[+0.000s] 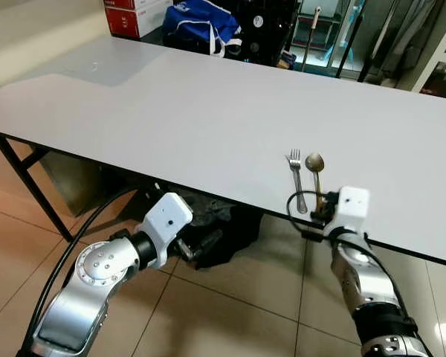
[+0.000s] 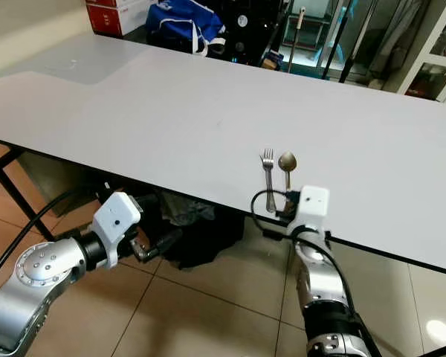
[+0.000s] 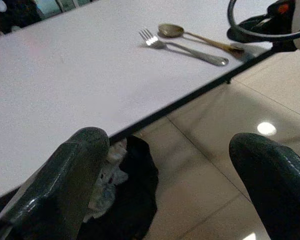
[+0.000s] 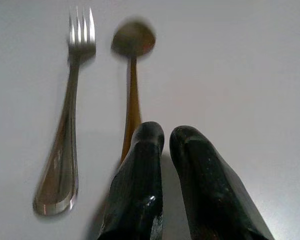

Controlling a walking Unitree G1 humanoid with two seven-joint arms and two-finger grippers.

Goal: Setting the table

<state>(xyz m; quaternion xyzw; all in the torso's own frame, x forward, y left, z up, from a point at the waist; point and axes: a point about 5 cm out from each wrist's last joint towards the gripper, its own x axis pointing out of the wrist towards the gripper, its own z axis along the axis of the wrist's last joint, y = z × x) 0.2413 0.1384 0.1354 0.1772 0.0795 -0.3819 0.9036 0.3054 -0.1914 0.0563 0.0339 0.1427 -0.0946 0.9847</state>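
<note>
Slim steel fork point(image 1: 296, 181) beside brassy spoon point(image 1: 316, 172)

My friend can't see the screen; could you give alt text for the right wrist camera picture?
A silver fork and a brass-coloured spoon lie side by side, apart, on a plain white table. The right gripper sits low over the spoon's handle end, its two black jaws nearly together.

Big pale grey surface point(image 1: 208, 111) on black metal legs, over beige floor tiles point(image 1: 230, 312) with a light glare. Past the far edge, well beyond the claws: a blue bag point(image 1: 202, 21), red-and-white boxes point(image 1: 130, 13), dark stands and glass-fronted cabinets.
</note>
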